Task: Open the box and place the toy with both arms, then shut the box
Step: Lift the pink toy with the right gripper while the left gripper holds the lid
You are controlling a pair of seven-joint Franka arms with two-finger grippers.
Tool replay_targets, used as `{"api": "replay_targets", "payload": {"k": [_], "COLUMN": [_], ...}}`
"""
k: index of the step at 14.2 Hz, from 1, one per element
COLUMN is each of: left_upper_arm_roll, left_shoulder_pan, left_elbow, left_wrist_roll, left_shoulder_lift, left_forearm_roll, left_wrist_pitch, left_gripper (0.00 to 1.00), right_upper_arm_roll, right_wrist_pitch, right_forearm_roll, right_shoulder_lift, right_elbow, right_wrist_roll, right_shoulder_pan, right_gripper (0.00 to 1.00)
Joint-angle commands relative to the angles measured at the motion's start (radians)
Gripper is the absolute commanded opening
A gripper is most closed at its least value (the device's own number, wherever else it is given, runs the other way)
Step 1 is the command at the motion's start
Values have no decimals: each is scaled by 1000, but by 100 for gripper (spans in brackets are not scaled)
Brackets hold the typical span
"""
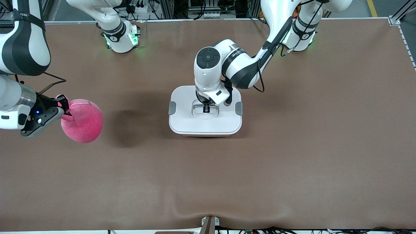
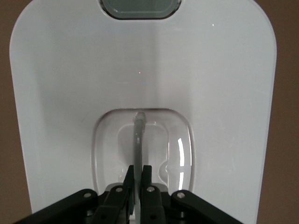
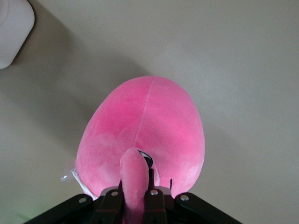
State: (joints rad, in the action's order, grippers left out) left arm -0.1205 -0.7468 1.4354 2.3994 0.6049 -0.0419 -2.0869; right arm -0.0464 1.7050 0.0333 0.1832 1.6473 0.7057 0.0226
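Note:
The box (image 1: pixel 185 121) stands closed at the middle of the table, white lid on, with a grey clip (image 1: pixel 172 108) at each end. My left gripper (image 1: pixel 206 109) points straight down into the lid's recess. In the left wrist view the left gripper (image 2: pixel 138 169) is shut on the thin clear handle (image 2: pixel 138 135). The pink toy (image 1: pixel 84 121) hangs in the air over the right arm's end of the table. My right gripper (image 1: pixel 66 109) is shut on one of its ear flaps. The right wrist view shows that gripper (image 3: pixel 138 179) pinching the flap (image 3: pixel 133 168) of the toy (image 3: pixel 149 121).
A brown mat (image 1: pixel 292 146) covers the table and ripples near the front edge (image 1: pixel 208 211). Both arm bases (image 1: pixel 122 37) stand along the side farthest from the front camera. The toy's shadow (image 1: pixel 130 126) lies between toy and box. A corner of the box (image 3: pixel 14 28) shows in the right wrist view.

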Motion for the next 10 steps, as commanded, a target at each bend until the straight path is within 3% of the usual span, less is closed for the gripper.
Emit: {"api": "replay_targets", "payload": {"k": [1,10], "left_upper_arm_roll": [2,2], "left_shoulder_pan": [-3,-3], "left_elbow": [7,7], "left_wrist_roll": [1,-9], "left_shoulder_lift": [-14,-25], "left_forearm_roll": [-16,-24], "left_wrist_pitch": [-1,4], "left_gripper": [0,0], "right_upper_arm_roll": [-1,-1], "right_wrist_pitch": [-42,-56], "right_forearm_roll": [26,68], "right_shoulder_lift": [7,9], "right_elbow": [-27,-27], "right_wrist_roll": [-63,-101], "right_shoulder_pan": [0,-9], "right_gripper": [0,0]}}
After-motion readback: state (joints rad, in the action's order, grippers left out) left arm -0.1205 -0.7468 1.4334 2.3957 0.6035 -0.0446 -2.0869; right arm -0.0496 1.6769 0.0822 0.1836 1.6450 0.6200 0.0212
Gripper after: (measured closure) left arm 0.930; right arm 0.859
